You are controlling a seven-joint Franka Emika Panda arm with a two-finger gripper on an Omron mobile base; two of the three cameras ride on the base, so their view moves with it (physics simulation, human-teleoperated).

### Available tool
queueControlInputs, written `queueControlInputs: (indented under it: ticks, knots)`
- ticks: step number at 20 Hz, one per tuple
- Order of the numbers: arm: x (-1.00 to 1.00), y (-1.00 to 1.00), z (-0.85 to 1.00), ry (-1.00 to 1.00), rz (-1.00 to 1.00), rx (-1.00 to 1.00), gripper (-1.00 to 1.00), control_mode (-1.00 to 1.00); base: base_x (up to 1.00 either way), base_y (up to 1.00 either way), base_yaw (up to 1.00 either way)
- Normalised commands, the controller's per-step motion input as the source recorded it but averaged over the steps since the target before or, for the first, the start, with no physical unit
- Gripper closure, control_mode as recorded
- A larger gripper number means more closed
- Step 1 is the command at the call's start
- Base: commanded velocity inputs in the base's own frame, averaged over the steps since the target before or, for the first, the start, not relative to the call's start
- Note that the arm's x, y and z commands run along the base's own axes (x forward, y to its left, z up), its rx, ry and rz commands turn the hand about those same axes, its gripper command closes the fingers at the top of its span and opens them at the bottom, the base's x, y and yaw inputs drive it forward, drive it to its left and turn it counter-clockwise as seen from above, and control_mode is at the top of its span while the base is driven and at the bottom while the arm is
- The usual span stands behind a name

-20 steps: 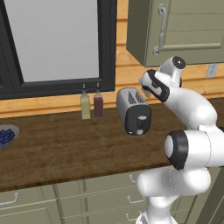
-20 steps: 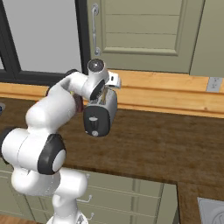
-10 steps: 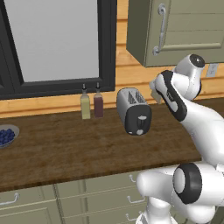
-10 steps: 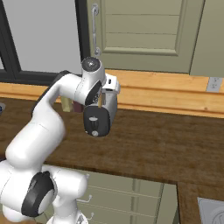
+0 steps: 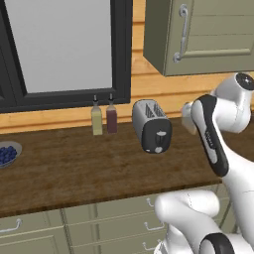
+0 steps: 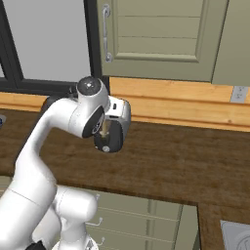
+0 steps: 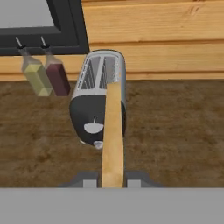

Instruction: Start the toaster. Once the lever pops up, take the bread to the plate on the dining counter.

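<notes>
I found the gripper (image 7: 113, 181) clamped on the bread (image 7: 113, 131), held edge-on, clear of the toaster (image 7: 99, 103), in front of it.

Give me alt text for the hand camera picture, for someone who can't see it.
A thin slice of bread, seen edge-on, is held between the gripper's fingers and reaches up in front of a silver toaster with a black end panel. The toaster stands on a dark wood counter. To its left are two small bottles, one yellowish and one dark red, below a black window frame.
</notes>
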Motion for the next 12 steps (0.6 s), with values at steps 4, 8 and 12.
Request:
queueControlInputs:
  ticks: [4,8,12]
  knots:
    - [-0.99,0.0,-0.03,0.0,0.0,0.0,1.0,-1.0,0.0,0.0,0.0]
    - [-0.92,0.0,0.02,0.0,0.0,0.0,1.0,-1.0,0.0,0.0,0.0]
    - [-0.45,0.0,0.0,0.0,0.0,0.0,1.0,-1.0,0.0,0.0,0.0]
